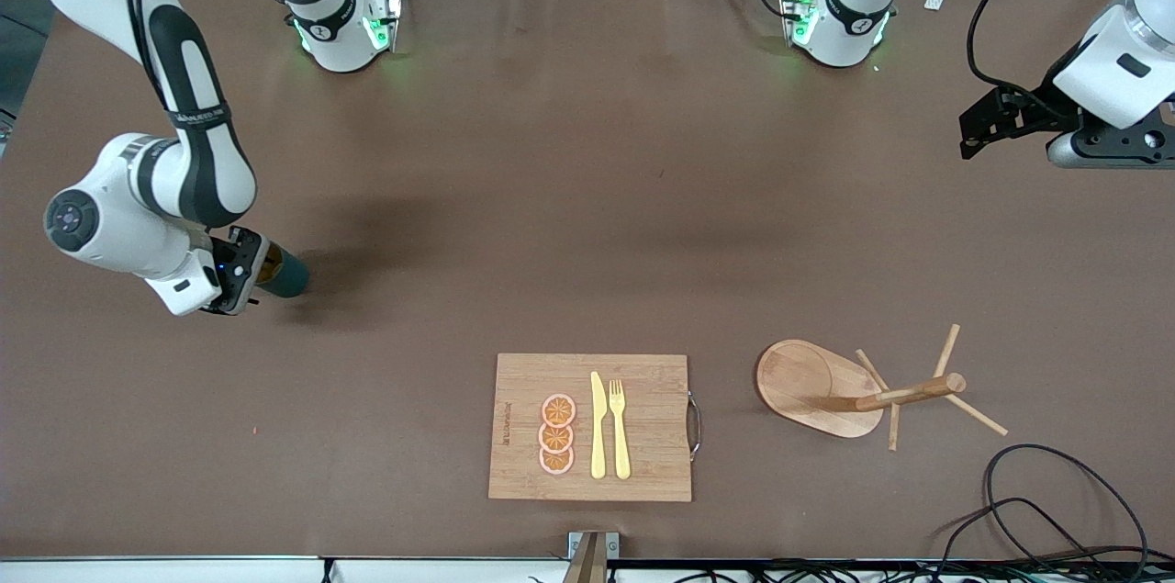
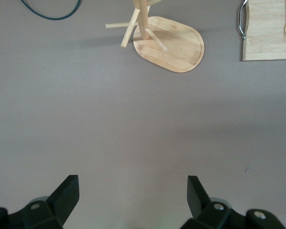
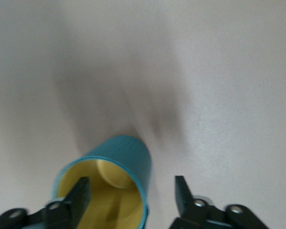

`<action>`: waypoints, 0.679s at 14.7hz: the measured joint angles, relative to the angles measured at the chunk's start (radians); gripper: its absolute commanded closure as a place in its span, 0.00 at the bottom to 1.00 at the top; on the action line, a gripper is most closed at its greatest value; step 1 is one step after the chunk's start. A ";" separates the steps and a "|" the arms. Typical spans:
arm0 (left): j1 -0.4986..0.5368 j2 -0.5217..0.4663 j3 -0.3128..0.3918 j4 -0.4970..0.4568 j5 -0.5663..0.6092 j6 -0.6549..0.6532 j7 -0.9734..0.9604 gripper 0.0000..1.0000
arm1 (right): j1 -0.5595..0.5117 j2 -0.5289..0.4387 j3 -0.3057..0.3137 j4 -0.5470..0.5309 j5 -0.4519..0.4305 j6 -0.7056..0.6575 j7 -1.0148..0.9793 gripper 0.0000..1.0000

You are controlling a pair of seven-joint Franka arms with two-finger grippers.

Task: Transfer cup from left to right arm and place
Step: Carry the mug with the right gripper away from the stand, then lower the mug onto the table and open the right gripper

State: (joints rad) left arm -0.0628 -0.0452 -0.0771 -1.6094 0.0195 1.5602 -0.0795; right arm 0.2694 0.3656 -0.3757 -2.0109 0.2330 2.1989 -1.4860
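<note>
At the right arm's end of the table, the right gripper [image 1: 246,275] had its fingers spread around the rim of the cup [image 1: 283,272], which rested on the table [image 1: 587,197]. At three o'clock, the left gripper [image 1: 975,131] waited, fingers wide apart.

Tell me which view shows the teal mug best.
The right wrist view: the small teal-green mug with a tan-yellow inside fills it close up, rim and interior visible, one finger of the right gripper inside its mouth. The front view shows only its dark side and part of its inside past the gripper. The left wrist view shows none of it.
</note>
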 measured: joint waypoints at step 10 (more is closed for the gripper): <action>0.015 -0.020 0.004 -0.016 0.000 -0.028 0.000 0.00 | 0.000 -0.133 -0.004 0.194 -0.076 -0.335 0.736 0.00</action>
State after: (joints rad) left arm -0.0476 -0.0649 -0.0730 -1.6249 0.0196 1.5321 -0.0794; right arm 0.2694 0.2329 -0.3801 -1.8165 0.1573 1.8644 -0.7496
